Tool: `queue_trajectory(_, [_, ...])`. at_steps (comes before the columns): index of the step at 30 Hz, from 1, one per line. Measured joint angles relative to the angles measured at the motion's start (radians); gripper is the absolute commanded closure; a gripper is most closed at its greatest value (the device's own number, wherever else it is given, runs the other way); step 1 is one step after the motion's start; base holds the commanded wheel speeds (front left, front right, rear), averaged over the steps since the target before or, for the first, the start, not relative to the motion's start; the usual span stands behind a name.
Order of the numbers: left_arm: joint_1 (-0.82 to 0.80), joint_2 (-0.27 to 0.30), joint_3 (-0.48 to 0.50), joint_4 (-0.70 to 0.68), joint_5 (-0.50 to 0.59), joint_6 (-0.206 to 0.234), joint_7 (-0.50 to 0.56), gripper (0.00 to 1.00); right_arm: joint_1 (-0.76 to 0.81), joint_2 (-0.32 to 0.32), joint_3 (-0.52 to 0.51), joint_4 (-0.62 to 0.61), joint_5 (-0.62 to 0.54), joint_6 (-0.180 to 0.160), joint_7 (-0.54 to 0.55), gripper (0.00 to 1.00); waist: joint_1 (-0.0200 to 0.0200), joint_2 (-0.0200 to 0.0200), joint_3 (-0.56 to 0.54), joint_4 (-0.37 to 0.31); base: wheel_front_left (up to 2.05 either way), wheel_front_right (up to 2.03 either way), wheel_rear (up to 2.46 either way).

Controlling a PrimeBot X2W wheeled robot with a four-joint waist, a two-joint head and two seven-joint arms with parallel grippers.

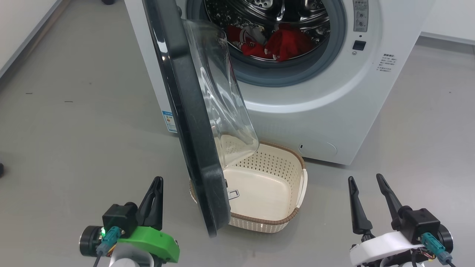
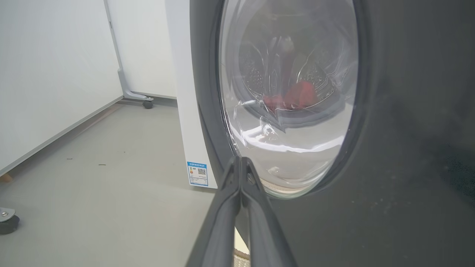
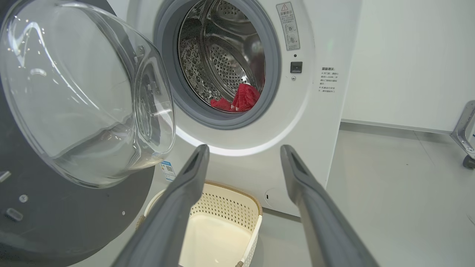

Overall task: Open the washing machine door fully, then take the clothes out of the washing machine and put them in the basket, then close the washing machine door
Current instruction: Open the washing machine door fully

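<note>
The white washing machine point(image 1: 315, 107) stands ahead with its round black door point(image 1: 189, 122) swung out towards me, edge-on, its clear glass bowl point(image 1: 222, 92) over the basket. Red clothes point(image 1: 282, 42) lie low in the steel drum point(image 3: 226, 66); the clothes point(image 3: 241, 100) also show past the right fingers. The cream basket point(image 1: 293, 218) sits on the floor in front of the machine, partly under the door. My left gripper point(image 1: 157, 181) is shut and empty, left of the door's outer face point(image 2: 408, 148). My right gripper point(image 1: 365, 180) is open, right of the basket point(image 3: 226, 207).
Grey floor point(image 1: 74, 129) lies open on both sides of the machine. A white wall point(image 2: 48, 81) runs along the left, with a wheeled white panel point(image 2: 141, 48) behind it. A caster point(image 2: 7, 222) stands at the left edge, another wheeled frame point(image 3: 465, 137) at the right.
</note>
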Motion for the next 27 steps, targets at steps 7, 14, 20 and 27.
queue_trajectory(7, [0.0, 0.0, 0.001, -0.001, 0.0, 0.0, 0.0, 1.0, 0.0, 0.005, -0.014, 0.01, -0.007, 0.008, 0.0, 0.0, 0.0, 0.0, 0.001, 0.003, 0.0, 0.0, 0.0])
queue_trajectory(14, [-0.002, 0.0, 0.026, -0.091, 0.014, 0.004, 0.0, 1.0, 0.0, 0.012, -0.035, 0.025, -0.007, 0.017, 0.0, 0.0, 0.0, 0.0, -0.001, 0.014, 0.0, 0.0, 0.0])
queue_trajectory(20, [-0.011, 0.001, 0.058, -0.229, 0.058, 0.015, 0.0, 1.0, 0.0, 0.016, -0.051, 0.046, -0.007, 0.026, 0.0, 0.0, 0.0, 0.0, -0.008, 0.03, 0.0, 0.0, 0.0])
queue_trajectory(27, [-0.063, 0.001, 0.068, -0.435, 0.111, 0.018, -0.005, 1.0, 0.0, 0.018, -0.063, 0.066, -0.007, 0.035, 0.0, 0.0, 0.0, 0.0, -0.02, 0.045, 0.0, 0.0, 0.0])
